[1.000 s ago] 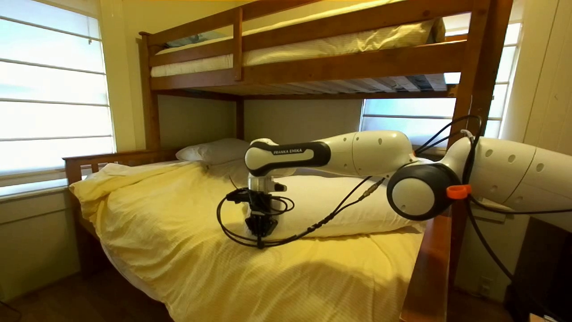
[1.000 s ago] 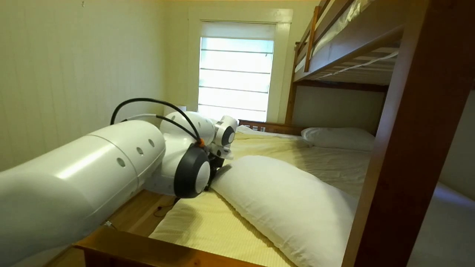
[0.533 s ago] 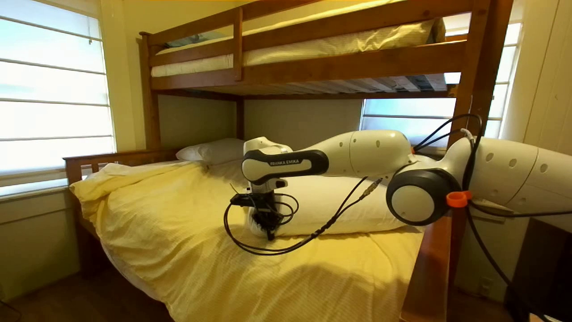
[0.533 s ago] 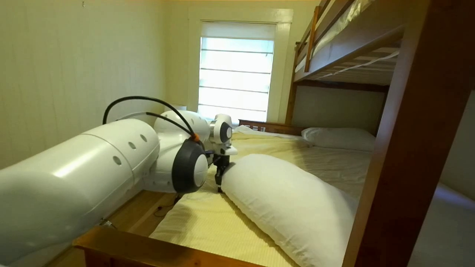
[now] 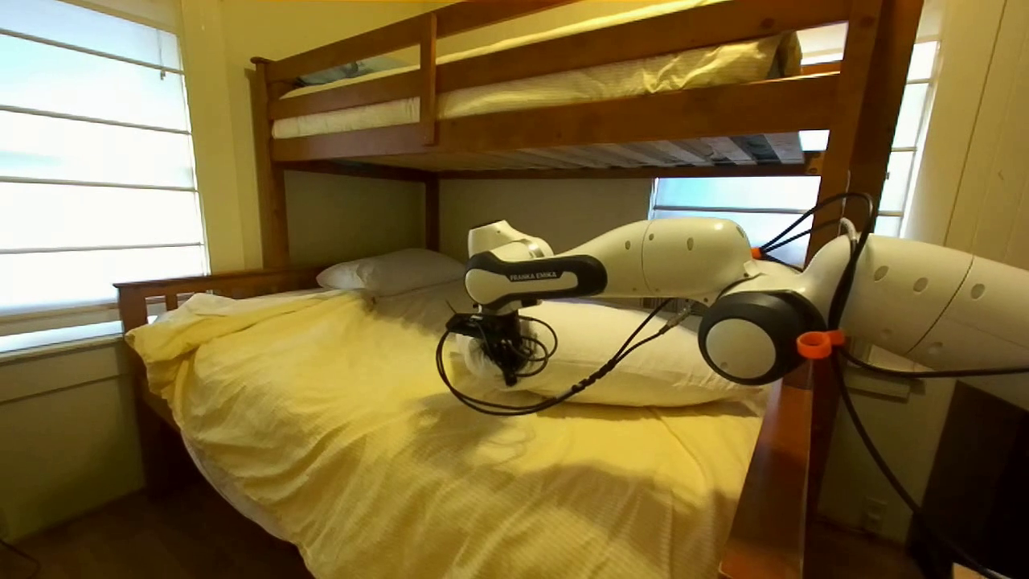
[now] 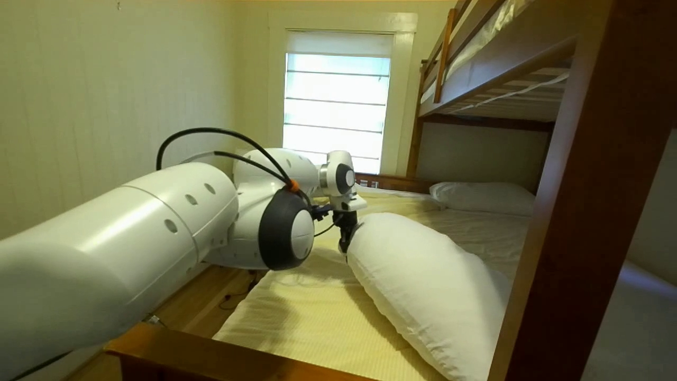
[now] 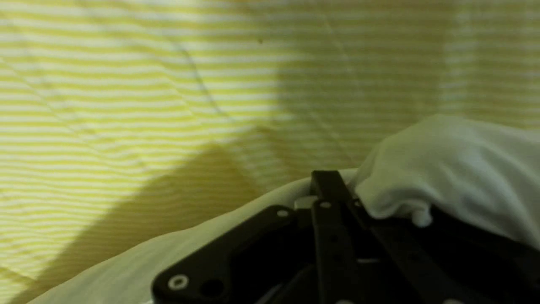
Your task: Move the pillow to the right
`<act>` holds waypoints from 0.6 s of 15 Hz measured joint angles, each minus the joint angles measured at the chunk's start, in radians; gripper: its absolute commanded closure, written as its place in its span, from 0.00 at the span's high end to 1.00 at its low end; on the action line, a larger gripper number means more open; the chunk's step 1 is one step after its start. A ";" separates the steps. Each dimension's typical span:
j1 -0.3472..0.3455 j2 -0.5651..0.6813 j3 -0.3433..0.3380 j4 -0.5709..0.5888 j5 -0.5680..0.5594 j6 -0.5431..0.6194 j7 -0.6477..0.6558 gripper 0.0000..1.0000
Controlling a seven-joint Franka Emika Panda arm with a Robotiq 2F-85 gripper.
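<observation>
In the last second my hand [image 6: 345,248] has moved, in an exterior view, clearly toward the right, and the near end of the big white pillow [image 6: 423,286] has come together with it. From this I judge that the hold is working. In the wrist view my fingers [image 7: 330,188] stand close together, and white cloth gathers in a fold beside them; I believe they are pinching the pillow, though the contact itself is partly hidden. The pillow lies on the striped yellow sheet [image 7: 93,139], slanting away from my hand until the wooden post [image 6: 582,211] covers its other end. That end seems to have shifted less, so I think the pillow is turning as well as sliding. The flatter pillow [image 6: 484,198] rests well apart and has not moved. For the task, I would say the move has begun but is not finished: I should pull further right, slowly, because soft cloth could slip out.
</observation>
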 measured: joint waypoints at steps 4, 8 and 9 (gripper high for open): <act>-0.082 -0.028 -0.004 0.001 0.000 0.060 -0.015 0.00; -0.162 -0.057 -0.007 0.004 0.001 0.144 0.007 0.00; -0.180 -0.063 -0.008 0.005 0.003 0.165 0.025 0.00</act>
